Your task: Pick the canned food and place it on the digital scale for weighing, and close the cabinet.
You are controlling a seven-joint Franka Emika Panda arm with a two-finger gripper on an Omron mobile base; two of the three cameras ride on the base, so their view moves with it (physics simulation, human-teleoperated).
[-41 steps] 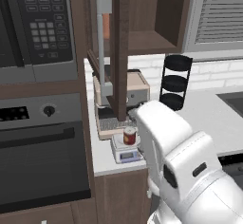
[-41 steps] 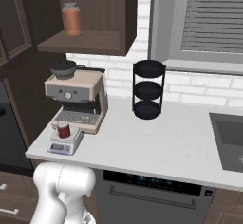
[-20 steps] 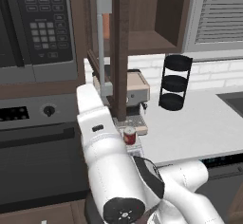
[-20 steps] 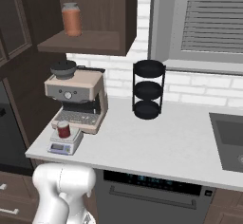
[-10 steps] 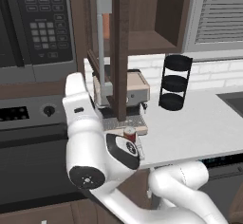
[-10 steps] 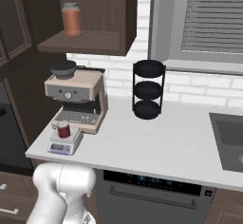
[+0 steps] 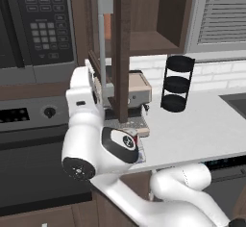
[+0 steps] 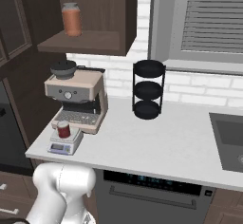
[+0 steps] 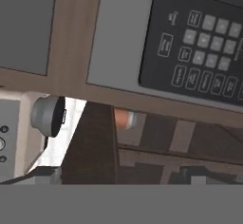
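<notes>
The canned food, a short red can with a silvery top, stands upright on the small white digital scale in front of the coffee machine. The dark brown cabinet is open. Its glass-panelled door juts out edge-on toward me, with the grey bar handle on its left side. My gripper is raised just left of that door, below the handle and close to the door's face. Its fingers are spread wide apart. In the hand view the door edge lies straight ahead.
An orange jar stands on the cabinet shelf. A beige coffee machine sits behind the scale, and a black three-tier rack stands further right. A sink is at the far right. The microwave hangs left of the door.
The arm has swung up from low in front of the counter to the left side of the open door. The can and the scale have not moved.
</notes>
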